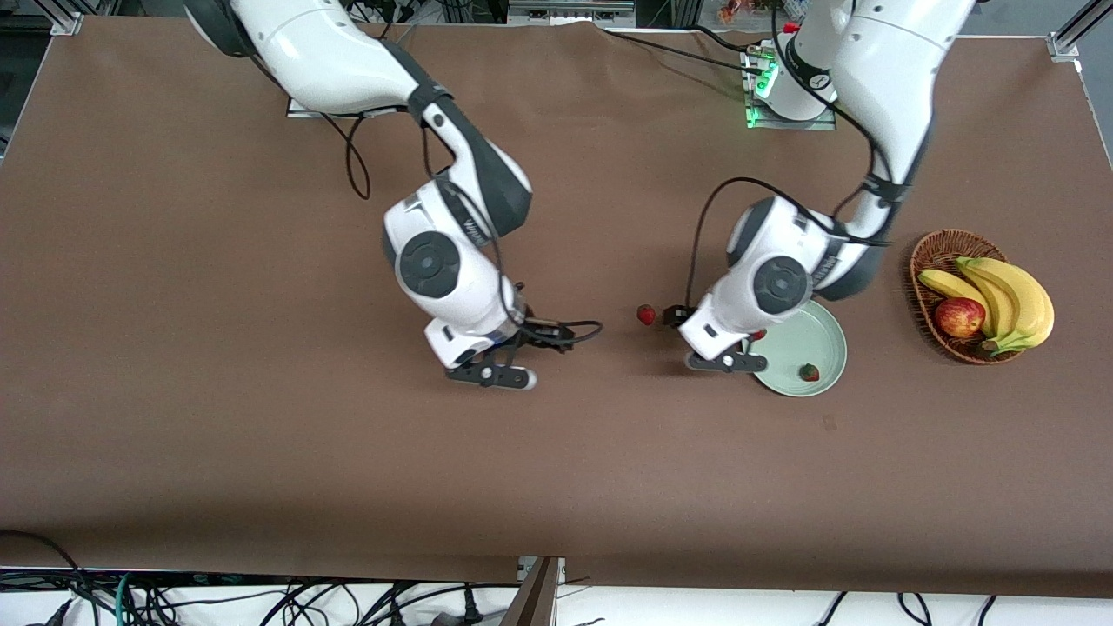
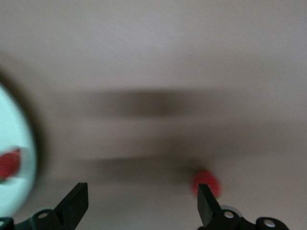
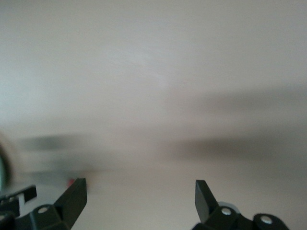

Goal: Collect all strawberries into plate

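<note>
The pale green plate (image 1: pixel 826 335) lies toward the left arm's end of the table, with two strawberries (image 1: pixel 809 372) on it. A third strawberry (image 1: pixel 646 314) lies on the brown table beside the plate, toward the right arm's end. A bit of red (image 1: pixel 758 335) shows at the plate's rim under the left hand. My left gripper (image 1: pixel 726 362) hangs open low over the table at the plate's edge. In the left wrist view the left gripper (image 2: pixel 141 206) is empty, with a strawberry (image 2: pixel 207 182) by one finger and the plate (image 2: pixel 17 139) off to the side. My right gripper (image 1: pixel 491 376) (image 3: pixel 141 201) is open and empty over bare table.
A brown wicker basket (image 1: pixel 935 252) holding bananas (image 1: pixel 1009 296) and a red-yellow apple (image 1: pixel 959 316) stands past the plate at the left arm's end. A black cable (image 1: pixel 565 332) loops by the right hand.
</note>
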`<state>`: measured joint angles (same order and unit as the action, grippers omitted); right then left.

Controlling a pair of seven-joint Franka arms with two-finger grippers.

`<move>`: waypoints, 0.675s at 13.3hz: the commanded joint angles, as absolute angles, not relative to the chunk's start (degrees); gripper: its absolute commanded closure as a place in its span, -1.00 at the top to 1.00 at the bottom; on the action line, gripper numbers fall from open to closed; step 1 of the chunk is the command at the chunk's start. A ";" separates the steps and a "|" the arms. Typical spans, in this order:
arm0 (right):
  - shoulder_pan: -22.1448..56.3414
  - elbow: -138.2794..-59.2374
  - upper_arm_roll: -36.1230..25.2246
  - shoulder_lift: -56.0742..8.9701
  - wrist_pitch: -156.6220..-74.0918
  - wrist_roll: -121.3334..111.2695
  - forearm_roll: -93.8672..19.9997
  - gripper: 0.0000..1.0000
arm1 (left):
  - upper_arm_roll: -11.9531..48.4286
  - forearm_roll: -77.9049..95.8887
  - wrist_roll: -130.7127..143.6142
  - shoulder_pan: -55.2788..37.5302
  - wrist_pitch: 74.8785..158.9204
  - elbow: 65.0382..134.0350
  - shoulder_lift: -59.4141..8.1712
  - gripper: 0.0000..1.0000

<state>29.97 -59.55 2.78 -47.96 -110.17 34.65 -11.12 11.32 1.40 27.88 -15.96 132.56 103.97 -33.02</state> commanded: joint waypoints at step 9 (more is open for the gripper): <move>15.14 -61.17 -3.69 -33.50 -81.59 8.20 -3.96 1.00 | 10.55 1.93 35.42 -20.39 150.73 112.94 -33.49 -0.05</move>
